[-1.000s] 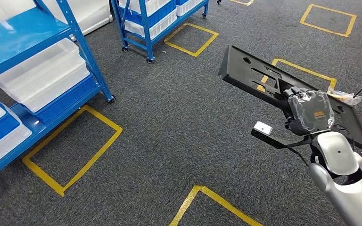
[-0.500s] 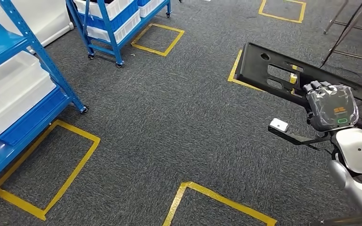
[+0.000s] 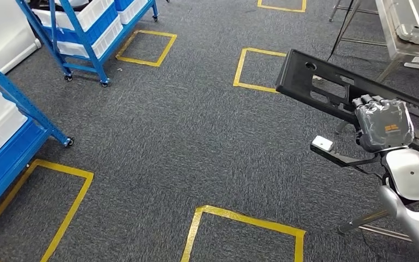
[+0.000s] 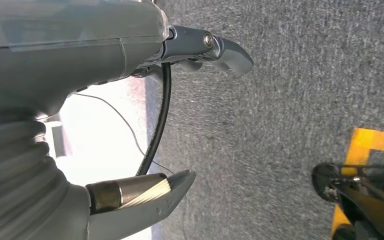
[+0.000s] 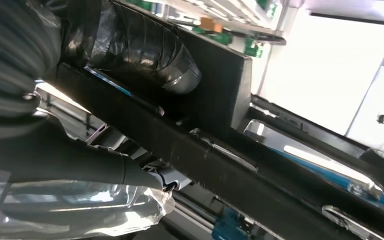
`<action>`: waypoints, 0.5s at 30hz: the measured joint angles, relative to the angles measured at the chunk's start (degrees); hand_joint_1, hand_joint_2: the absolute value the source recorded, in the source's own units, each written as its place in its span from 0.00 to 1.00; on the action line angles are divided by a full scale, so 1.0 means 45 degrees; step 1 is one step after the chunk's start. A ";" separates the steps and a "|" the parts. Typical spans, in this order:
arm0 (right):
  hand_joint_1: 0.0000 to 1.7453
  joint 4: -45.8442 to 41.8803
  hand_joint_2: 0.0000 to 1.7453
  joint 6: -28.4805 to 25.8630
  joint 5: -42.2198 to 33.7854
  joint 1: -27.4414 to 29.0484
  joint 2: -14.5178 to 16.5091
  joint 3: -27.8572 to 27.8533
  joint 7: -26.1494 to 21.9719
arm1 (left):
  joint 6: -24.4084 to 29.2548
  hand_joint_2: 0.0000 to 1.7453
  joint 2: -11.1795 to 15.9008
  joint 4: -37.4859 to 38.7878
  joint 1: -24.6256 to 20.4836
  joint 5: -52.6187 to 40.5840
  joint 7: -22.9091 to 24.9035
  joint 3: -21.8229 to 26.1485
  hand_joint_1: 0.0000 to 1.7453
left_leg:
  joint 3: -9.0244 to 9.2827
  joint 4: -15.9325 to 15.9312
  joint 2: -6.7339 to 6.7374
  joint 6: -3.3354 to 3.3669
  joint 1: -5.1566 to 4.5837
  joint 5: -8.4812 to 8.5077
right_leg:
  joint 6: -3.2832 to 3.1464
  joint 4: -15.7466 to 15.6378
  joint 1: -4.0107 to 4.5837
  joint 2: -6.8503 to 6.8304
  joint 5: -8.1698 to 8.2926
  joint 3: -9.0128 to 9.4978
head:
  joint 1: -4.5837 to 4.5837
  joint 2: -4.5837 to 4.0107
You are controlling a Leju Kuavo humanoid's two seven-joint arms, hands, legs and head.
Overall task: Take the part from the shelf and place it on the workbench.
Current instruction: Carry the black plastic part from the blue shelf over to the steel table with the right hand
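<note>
Across the grey carpet floor (image 3: 196, 136) with its yellow tape squares (image 3: 245, 229), I see blue shelving (image 3: 11, 131) at the left and a second blue wheeled rack (image 3: 82, 27) further back. Upper right, I've got the counter (image 3: 414, 33) on its metal legs, well apart from the shelving. Out front on my right side, the long black part (image 3: 316, 87) is up in the air, my right hand (image 3: 384, 125) wrapped on it, fingers (image 5: 145, 55) curled tight around its edge. My left hand (image 4: 130, 125) hangs over carpet, fingers apart, holding nothing.
</note>
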 joint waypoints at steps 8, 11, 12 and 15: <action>1.00 0.0216 1.00 0.0073 0.0316 -0.0092 0.0719 0.0337 0.0292 | -0.0084 1.00 0.0040 0.0015 -0.0017 0.0001 0.0114 0.0119 0.00 | -0.1733 0.3547 -0.1450 -0.0110 0.0127 -0.1365 | -0.0338 -0.0040 0.0006 0.1226 0.0102 -0.0026 | -0.0007 0.0000; 1.00 0.0271 1.00 0.0118 0.0406 -0.0156 0.0906 0.0382 0.0372 | -0.0084 1.00 0.0109 0.0017 -0.0011 0.0000 0.0112 0.0154 0.00 | -0.0760 0.1070 -0.2168 0.0060 0.0155 0.0038 | -0.0307 0.0029 0.0009 0.1720 0.0104 -0.0036 | -0.0002 0.0000; 1.00 0.0301 1.00 0.0152 0.0468 -0.0206 0.1020 0.0402 0.0405 | -0.0085 1.00 0.0146 0.0018 -0.0007 -0.0002 0.0109 0.0188 0.00 | -0.0524 0.0520 -0.2398 0.0088 0.0173 0.0228 | -0.0261 0.0047 -0.0002 0.1881 0.0124 -0.0085 | -0.0002 0.0000; 1.00 0.0454 1.00 0.0276 0.0697 -0.0314 0.1352 0.0514 0.0538 | -0.0113 1.00 0.0254 0.0024 -0.0061 -0.0008 0.0108 0.0305 0.00 | -0.0352 0.0109 -0.2286 0.0154 0.0169 0.0293 | 0.0003 -0.0026 -0.0076 0.2360 0.0279 -0.0248 | -0.0006 0.0000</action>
